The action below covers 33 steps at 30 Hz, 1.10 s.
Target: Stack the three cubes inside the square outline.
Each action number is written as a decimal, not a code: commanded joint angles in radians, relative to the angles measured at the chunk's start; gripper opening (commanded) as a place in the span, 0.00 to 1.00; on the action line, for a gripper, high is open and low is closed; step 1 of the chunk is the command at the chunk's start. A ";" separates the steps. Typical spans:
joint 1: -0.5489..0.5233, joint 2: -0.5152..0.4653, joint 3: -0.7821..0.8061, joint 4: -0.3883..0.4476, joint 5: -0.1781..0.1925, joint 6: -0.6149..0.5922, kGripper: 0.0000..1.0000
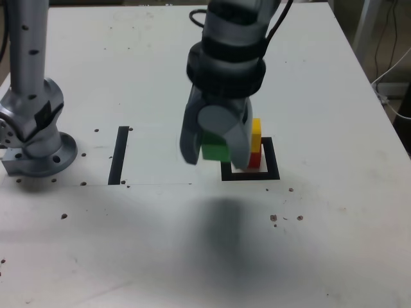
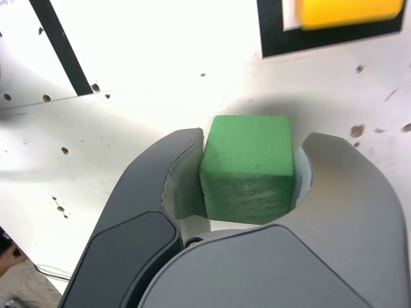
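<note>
The green cube (image 2: 249, 168) is sitting clamped between the jaws of the gripper (image 1: 215, 149), lifted above the white table (image 1: 334, 96) just beside the square outline (image 1: 273, 168). Only the exterior view is showing the yellow cube (image 1: 256, 133) resting on the red cube (image 1: 255, 160) inside it; the wrist view is catching just the yellow top. The gripper is hiding part of that stack, and a straight black tape strip (image 1: 119, 154) is lying toward the exterior view's left.

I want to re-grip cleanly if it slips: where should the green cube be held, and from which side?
Hold the green cube on two opposite flat side faces, near mid-height, coming from above. Its faces are plain and parallel, and the end effector already clamps it that way.
</note>
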 commanded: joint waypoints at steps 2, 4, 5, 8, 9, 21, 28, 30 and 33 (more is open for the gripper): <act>0.037 -0.008 -0.032 0.025 0.009 0.007 0.29; 0.060 -0.007 -0.053 0.043 0.015 0.010 0.29; 0.071 -0.006 -0.064 0.052 0.018 0.012 0.29; 0.102 -0.001 -0.094 0.073 0.025 0.020 0.29; 0.111 0.002 -0.105 0.078 0.027 0.024 0.29; 0.184 0.074 -0.204 0.101 0.014 0.068 0.29; 0.210 0.099 -0.212 0.101 0.005 0.085 0.29; 0.215 0.106 -0.211 0.101 0.002 0.090 0.29; 0.222 0.116 -0.210 0.101 -0.003 0.096 0.29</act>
